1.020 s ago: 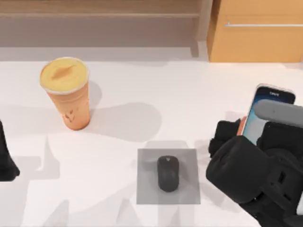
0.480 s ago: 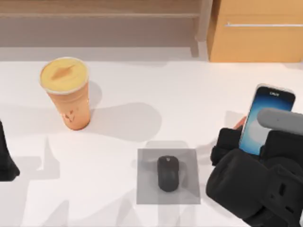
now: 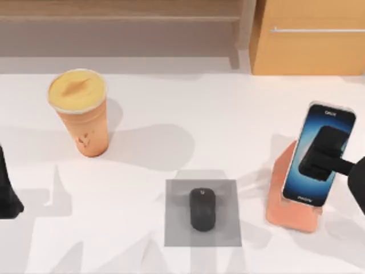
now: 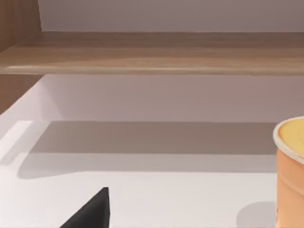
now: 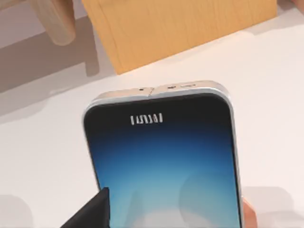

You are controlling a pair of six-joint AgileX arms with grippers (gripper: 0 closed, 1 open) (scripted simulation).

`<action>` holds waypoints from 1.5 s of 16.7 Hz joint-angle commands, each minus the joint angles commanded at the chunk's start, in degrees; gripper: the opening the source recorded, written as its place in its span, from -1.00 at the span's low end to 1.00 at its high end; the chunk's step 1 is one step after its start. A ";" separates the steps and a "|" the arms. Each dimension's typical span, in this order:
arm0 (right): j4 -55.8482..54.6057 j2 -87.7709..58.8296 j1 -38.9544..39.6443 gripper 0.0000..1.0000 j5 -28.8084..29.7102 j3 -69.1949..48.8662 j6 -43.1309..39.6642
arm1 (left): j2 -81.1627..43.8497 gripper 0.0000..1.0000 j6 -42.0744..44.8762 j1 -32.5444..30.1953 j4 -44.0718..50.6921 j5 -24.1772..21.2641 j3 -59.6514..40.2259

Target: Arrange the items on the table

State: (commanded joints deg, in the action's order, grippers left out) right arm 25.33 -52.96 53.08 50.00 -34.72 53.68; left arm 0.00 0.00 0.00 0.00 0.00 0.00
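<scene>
The smartphone leans upright on a salmon-orange stand at the table's right, its blue-white screen close before the right wrist camera. My right gripper hangs open just in front of the screen, and the arm runs off the right edge. One of its fingertips is dark against the screen. The black mouse lies on a grey mat at front centre. The orange cup with its yellow lid stands at the back left, also in the left wrist view. My left gripper is parked open at the left edge.
A wooden cabinet with a metal handle stands behind the table at the back right. A low wooden shelf runs along the back. Open tabletop lies between the cup, the mat and the stand.
My right arm has pulled back to the right and largely left the top view. The smartphone and its stand, earlier partly covered, now stand exposed. Cup, mouse and left arm have not moved.
</scene>
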 joint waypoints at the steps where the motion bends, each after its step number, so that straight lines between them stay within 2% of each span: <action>1: -1.71 4.70 -2.26 1.00 -2.47 1.54 -2.25 | 0.00 1.00 0.00 0.00 0.00 0.00 0.00; 9: -15.47 37.18 -25.34 1.00 -25.72 17.03 -25.54 | 0.00 1.00 0.00 0.00 0.00 0.00 0.00; 16: -23.28 51.13 -45.23 1.00 -43.57 29.95 -45.63 | 0.00 1.00 0.00 0.00 0.00 0.00 0.00; 20: -25.08 52.89 -51.91 1.00 -49.07 34.04 -52.48 | 0.00 1.00 0.00 0.00 0.00 0.00 0.00; 25: -25.33 52.96 -53.08 1.00 -50.00 34.73 -53.68 | 0.00 1.00 0.00 0.00 0.00 0.00 0.00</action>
State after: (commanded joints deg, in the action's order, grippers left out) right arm 0.00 0.00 0.00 0.00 0.00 0.00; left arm 0.00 0.00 0.00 0.00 0.00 0.00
